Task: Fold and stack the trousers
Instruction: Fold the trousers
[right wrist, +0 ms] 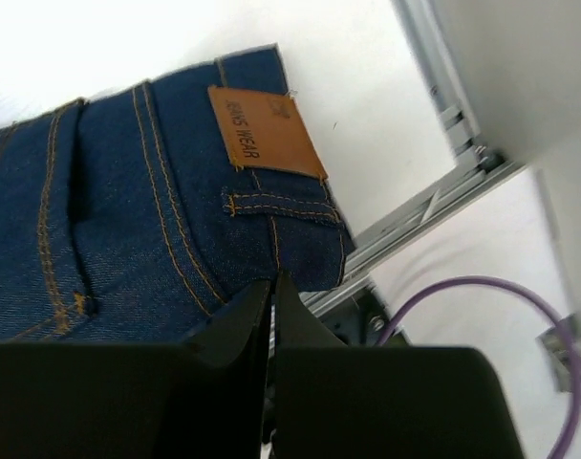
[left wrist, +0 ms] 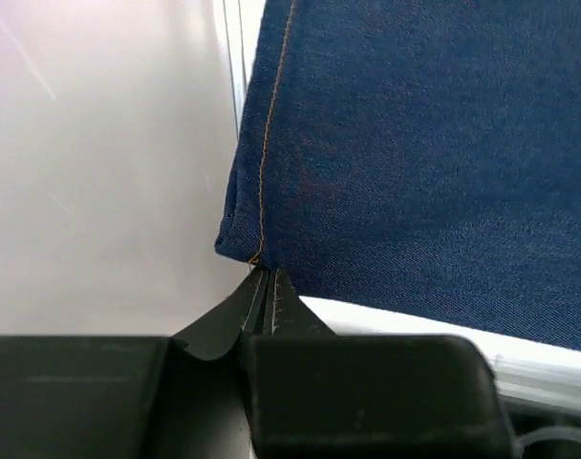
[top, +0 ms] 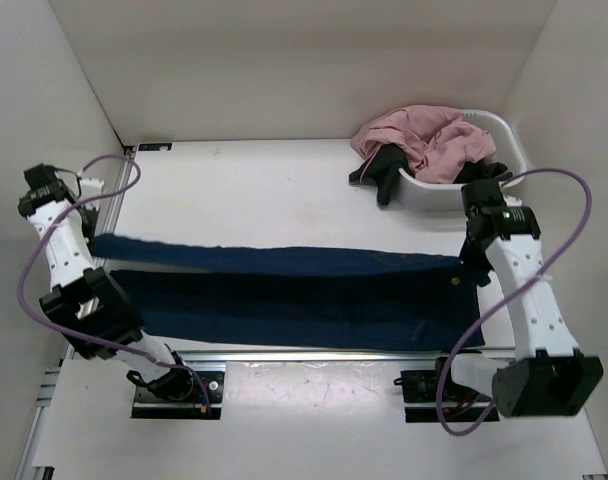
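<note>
The top external camera looks down from above and behind the near edge, facing the far edge, and takes in the whole table (top: 284,170). The left wrist camera sits close behind the left gripper (left wrist: 265,282) at the left edge. The right wrist camera sits equally close behind the right gripper (right wrist: 271,287) near the right edge. Each wrist view shares one end of the trousers (top: 284,300) with the top view: hem left, waistband right.

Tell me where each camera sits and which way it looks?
Top: above and behind the arms, looking down at the table; left arm and right arm show.
Left wrist: on the left arm, facing the hem of the trousers; left hand shows.
Right wrist: on the right arm, facing the waistband patch; right hand shows.
All share the trousers.
</note>
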